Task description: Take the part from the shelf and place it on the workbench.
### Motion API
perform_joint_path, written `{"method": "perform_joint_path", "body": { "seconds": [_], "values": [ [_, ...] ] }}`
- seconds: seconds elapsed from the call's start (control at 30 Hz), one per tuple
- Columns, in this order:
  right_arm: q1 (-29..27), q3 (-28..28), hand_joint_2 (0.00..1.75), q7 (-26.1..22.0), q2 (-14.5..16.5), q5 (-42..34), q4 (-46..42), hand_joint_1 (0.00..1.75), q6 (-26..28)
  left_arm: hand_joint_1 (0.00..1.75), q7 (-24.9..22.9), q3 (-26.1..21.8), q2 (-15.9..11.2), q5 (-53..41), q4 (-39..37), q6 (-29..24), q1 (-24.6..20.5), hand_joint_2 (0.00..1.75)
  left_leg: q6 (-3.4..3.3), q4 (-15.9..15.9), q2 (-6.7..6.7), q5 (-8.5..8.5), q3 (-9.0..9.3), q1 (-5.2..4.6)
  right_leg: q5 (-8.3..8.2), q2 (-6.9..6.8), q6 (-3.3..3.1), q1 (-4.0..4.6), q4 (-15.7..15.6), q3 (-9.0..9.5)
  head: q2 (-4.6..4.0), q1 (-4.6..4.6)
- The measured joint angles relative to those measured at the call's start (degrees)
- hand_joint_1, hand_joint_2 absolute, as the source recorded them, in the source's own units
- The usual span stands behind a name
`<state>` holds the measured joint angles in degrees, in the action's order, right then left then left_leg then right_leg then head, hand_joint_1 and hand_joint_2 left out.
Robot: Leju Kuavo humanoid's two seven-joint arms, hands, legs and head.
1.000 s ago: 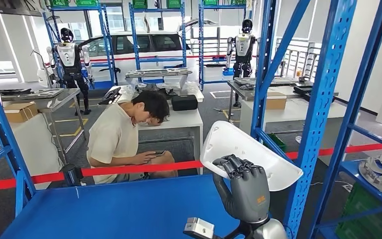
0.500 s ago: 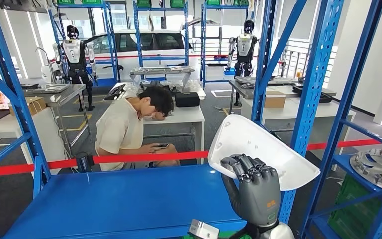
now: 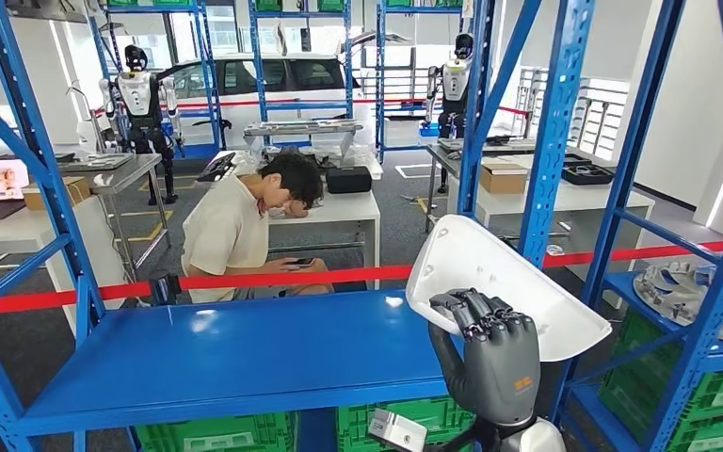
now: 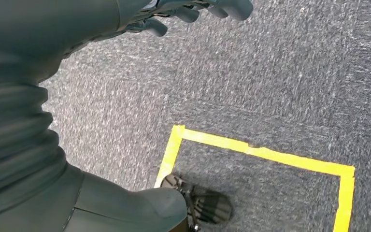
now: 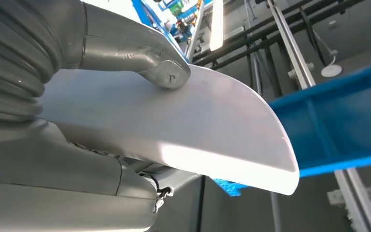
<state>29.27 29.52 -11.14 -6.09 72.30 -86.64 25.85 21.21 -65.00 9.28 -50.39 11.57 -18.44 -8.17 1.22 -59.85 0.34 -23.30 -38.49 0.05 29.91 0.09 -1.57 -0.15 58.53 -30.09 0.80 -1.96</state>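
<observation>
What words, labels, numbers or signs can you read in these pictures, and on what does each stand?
None can be read.
Small orange mark on the back of the right robot hand: too small to read.
White part it holds: no print showing.

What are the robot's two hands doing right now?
Left hand: hangs over the floor, holding nothing.
Right hand: holds the white part.

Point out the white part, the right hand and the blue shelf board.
white part (image 3: 490, 273): head view, middle of its broad pale face.
right hand (image 3: 488, 353): head view, back of the hand.
blue shelf board (image 3: 245, 353): head view, bare top surface.
</observation>
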Motion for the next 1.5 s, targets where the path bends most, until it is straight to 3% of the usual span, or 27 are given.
{"method": "perform_joint_path", "body": {
  "seconds": [0.07, 0.13, 0.17, 0.2, 0.27, 0.3, 0.37, 0.43, 0.5, 0.53, 0.6, 0.67, 0.7, 0.77, 0.83, 0.9, 0.93, 1.0, 1.07, 1.1, 1.17, 1.2, 1.23, 1.3, 1.37, 1.43, 1.5],
  "values": [
    [-0.03, -0.04, 1.75, -0.17, 0.10, -0.64, -0.13, 1.75, -0.33, 0.00, 0.04, 0.00, -0.03, 0.09, -0.01, -0.01, 0.13, 1.75, 0.54, -3.98, -0.19, -4.75, -1.35, 0.20, -1.42, -0.14, -0.65, -0.19, -0.21, -1.28, -0.01, -0.05],
    [-0.08, -0.08, 1.75, -0.25, 0.17, -0.86, -0.28, 1.75, -0.50, 0.00, 0.07, 0.00, -0.03, 0.11, -0.01, -0.01, 0.17, 1.75, 0.97, -10.90, -0.21, -9.71, -2.70, 0.33, -2.84, -0.14, -0.79, -0.16, -0.18, -3.05, -0.01, -0.09],
    [-0.12, -0.10, 1.75, -0.27, 0.20, -0.90, -0.34, 1.75, -0.58, 0.00, 0.08, 0.00, -0.04, 0.11, -0.01, -0.01, 0.17, 1.75, 1.13, -13.84, -0.21, -10.44, -2.86, 0.40, -3.59, -0.15, -0.72, -0.14, -0.15, -4.01, -0.01, -0.09],
    [-0.15, -0.10, 1.75, -0.29, 0.21, -0.91, -0.36, 1.75, -0.63, 0.00, 0.08, 0.00, -0.05, 0.11, -0.01, -0.01, 0.16, 1.75, 1.21, -15.31, -0.21, -9.72, -2.35, 0.45, -4.34, -0.17, -0.61, -0.14, -0.10, -5.02, 0.00, -0.09],
    [-0.19, -0.15, 1.75, -0.29, 0.23, -0.94, -0.41, 1.75, -0.68, 0.00, 0.08, 0.00, -0.06, 0.11, -0.01, -0.01, 0.12, 1.75, 1.20, -12.85, -0.21, -6.66, 1.29, 0.62, -5.82, -0.20, -0.26, -0.14, 0.07, -6.98, 0.00, -0.09],
    [-0.20, -0.21, 1.75, -0.28, 0.25, -0.95, -0.54, 1.75, -0.66, 0.00, 0.09, 0.00, -0.05, 0.11, -0.01, -0.01, 0.05, 1.75, 1.11, -9.17, -0.24, -6.36, 4.59, 0.66, -6.47, -0.19, -0.01, -0.11, 0.22, -7.81, 0.00, -0.08],
    [-0.20, -0.44, 1.75, -0.28, 0.30, -0.97, -0.98, 1.75, -0.54, 0.00, 0.14, 0.00, -0.04, 0.08, -0.01, -0.01, -0.09, 1.75, 0.59, -1.36, -0.42, -8.17, 10.31, 0.43, -7.58, -0.25, 0.58, -0.04, 0.54, -8.82, 0.01, -0.05],
    [-0.30, -0.61, 1.75, -0.32, 0.32, -1.06, -1.33, 1.75, -0.47, 0.00, 0.19, 0.00, -0.01, 0.03, -0.02, -0.01, -0.11, 1.75, -0.04, 1.94, -0.57, -9.35, 11.80, 0.06, -8.50, -0.35, 1.09, -0.09, 0.49, -9.09, 0.00, -0.03],
    [-0.81, -0.66, 1.75, -0.34, 0.28, -1.26, -1.44, 1.75, -0.57, 0.00, 0.15, 0.00, 0.01, 0.02, -0.03, -0.01, 0.03, 1.75, -0.93, 2.02, -0.46, -8.52, 10.96, -0.09, -9.27, -0.35, 1.71, -0.39, 0.15, -9.21, -0.01, -0.03],
    [-1.17, -0.70, 1.75, -0.34, 0.25, -1.33, -1.47, 1.75, -0.64, 0.00, 0.09, 0.00, -0.01, 0.01, -0.02, 0.00, 0.11, 1.75, -1.54, 2.11, -0.33, -7.91, 10.49, -0.12, -8.67, -0.30, 2.04, -0.54, 0.47, -9.56, -0.02, 0.00],
    [-1.73, -0.81, 1.75, -0.30, 0.16, -1.30, -1.57, 1.75, -0.68, 0.00, 0.00, 0.00, -0.07, -0.02, 0.01, -0.01, 0.18, 1.75, -2.55, 2.22, 0.00, -6.48, 9.28, -0.07, -4.20, -0.18, 2.44, -0.73, 3.92, -10.94, -0.05, 0.03],
    [-1.99, -0.88, 1.75, -0.27, 0.14, -1.08, -1.79, 1.75, -0.68, 0.00, -0.05, 0.00, -0.15, -0.06, 0.04, -0.01, 0.15, 1.75, -2.94, 2.12, 0.12, -4.97, 7.62, -0.23, 1.65, -0.14, 2.59, -0.68, 11.17, -12.64, -0.06, 0.08],
    [-2.16, -0.92, 1.75, -0.23, 0.13, -0.89, -1.88, 1.75, -0.68, 0.00, -0.08, 0.00, -0.15, -0.09, 0.04, -0.01, 0.16, 1.75, -2.98, 2.04, 0.16, -4.21, 6.59, -0.32, 3.01, -0.12, 2.59, -0.65, 14.63, -13.03, -0.06, 0.09],
    [-2.53, -0.99, 1.75, -0.04, 0.11, -0.48, -1.96, 1.75, -0.70, 0.00, -0.20, 0.00, -0.10, -0.15, 0.02, 0.01, 0.20, 1.75, -2.92, 1.73, 0.21, -2.80, 4.51, -0.43, 1.64, -0.11, 2.33, -0.50, 17.04, -11.61, -0.06, 0.10],
    [-2.64, -1.06, 1.75, 0.20, 0.10, -0.31, -2.23, 1.75, -0.71, 0.00, -0.26, 0.00, -0.04, -0.28, 0.00, 0.01, 0.19, 1.75, -2.68, 1.22, 0.25, -1.68, 2.70, -0.42, -0.69, -0.12, 1.83, -0.20, 11.66, -6.26, -0.06, 0.13],
    [-2.58, -1.11, 1.75, 0.31, 0.10, -0.30, -2.77, 1.75, -0.68, 0.00, -0.27, 0.00, 0.01, -0.45, 0.00, -0.01, 0.14, 1.75, -2.17, 0.73, 0.21, -0.78, 1.65, -0.51, 0.37, -0.14, 1.34, 0.19, 3.43, -0.19, -0.06, 0.15],
    [-2.55, -1.13, 1.75, 0.32, 0.10, -0.30, -2.99, 1.75, -0.66, 0.00, -0.26, 0.00, 0.03, -0.51, 0.01, 0.00, 0.13, 1.75, -1.84, 0.66, 0.21, -0.32, 1.43, -0.51, 1.27, -0.14, 1.15, 0.35, 0.89, 1.41, -0.06, 0.16],
    [-2.56, -1.16, 1.75, 0.32, 0.10, -0.30, -3.20, 1.75, -0.68, 0.00, -0.25, 0.00, 0.03, -0.57, 0.01, 0.04, 0.15, 1.75, -1.07, 0.80, 0.24, 0.60, 1.22, -0.40, 1.23, -0.19, 0.70, 0.48, -0.56, 1.60, -0.06, 0.17],
    [-2.53, -1.19, 1.75, 0.32, 0.09, -0.30, -3.22, 1.75, -0.76, 0.00, -0.22, 0.00, -0.01, -0.58, -0.01, 0.10, 0.22, 1.75, -0.34, -0.19, 0.06, -0.83, 0.57, -0.20, -0.06, -0.35, -0.08, 0.34, -0.94, 0.75, -0.06, 0.15],
    [-2.50, -1.19, 1.75, 0.32, 0.08, -0.30, -3.25, 1.75, -0.79, 0.00, -0.20, 0.00, -0.02, -0.58, -0.01, 0.14, 0.25, 1.75, 0.01, -2.10, -0.06, -3.15, -0.06, -0.10, -0.82, -0.44, -0.43, 0.22, -1.12, 0.09, -0.06, 0.13],
    [-2.49, -1.19, 1.75, 0.31, 0.08, -0.31, -3.32, 1.75, -0.84, 0.00, -0.17, 0.00, -0.01, -0.59, -0.03, 0.17, 0.24, 1.75, 0.65, -8.57, -0.21, -8.90, -1.55, 0.16, -2.25, -0.48, -0.74, 0.24, -1.11, -1.51, -0.06, 0.10],
    [-2.51, -1.19, 1.75, 0.30, 0.08, -0.32, -3.34, 1.75, -0.90, 0.00, -0.14, 0.00, 0.01, -0.59, -0.03, 0.19, 0.23, 1.75, 0.92, -12.00, -0.21, -10.56, -2.02, 0.28, -3.01, -0.49, -0.71, 0.25, -1.05, -2.45, -0.06, 0.10],
    [-2.52, -1.19, 1.75, 0.28, 0.08, -0.34, -3.34, 1.75, -0.96, 0.00, -0.11, 0.00, 0.01, -0.59, -0.03, 0.19, 0.23, 1.75, 1.12, -14.29, -0.21, -10.73, -1.96, 0.40, -3.75, -0.50, -0.63, 0.25, -0.97, -3.40, -0.06, 0.11],
    [-2.54, -1.19, 1.75, 0.27, 0.08, -0.37, -3.34, 1.75, -1.07, 0.00, -0.03, 0.00, -0.01, -0.58, -0.03, 0.26, 0.23, 1.75, 1.37, -13.99, -0.20, -7.96, 0.44, 0.67, -5.21, -0.53, -0.32, 0.21, -0.73, -5.43, -0.06, 0.11],
    [-2.53, -1.19, 1.75, 0.31, 0.08, -0.38, -3.36, 1.75, -1.16, 0.00, 0.02, 0.01, -0.03, -0.61, -0.02, 0.40, 0.14, 1.75, 1.37, -7.51, -0.23, -6.28, 5.95, 0.83, -6.49, -0.53, 0.18, 0.22, -0.32, -7.22, -0.06, 0.12],
    [-2.40, -1.26, 1.75, 0.38, 0.08, -0.35, -3.50, 1.75, -1.41, 0.00, 0.02, 0.08, -0.03, -0.73, -0.01, 0.50, -0.07, 1.75, 0.69, -0.41, -0.42, -7.87, 10.48, 0.57, -7.69, -0.62, 0.88, 0.21, 0.01, -8.38, -0.06, 0.16],
    [-2.36, -1.31, 1.75, 0.42, 0.08, -0.31, -3.67, 1.75, -1.77, 0.00, -0.08, 0.22, -0.04, -0.83, -0.01, 0.52, -0.10, 1.75, -0.47, 2.30, -0.57, -8.63, 11.14, 0.10, -8.98, -0.73, 1.67, -0.05, -0.16, -8.94, -0.06, 0.19]
  ]
}}
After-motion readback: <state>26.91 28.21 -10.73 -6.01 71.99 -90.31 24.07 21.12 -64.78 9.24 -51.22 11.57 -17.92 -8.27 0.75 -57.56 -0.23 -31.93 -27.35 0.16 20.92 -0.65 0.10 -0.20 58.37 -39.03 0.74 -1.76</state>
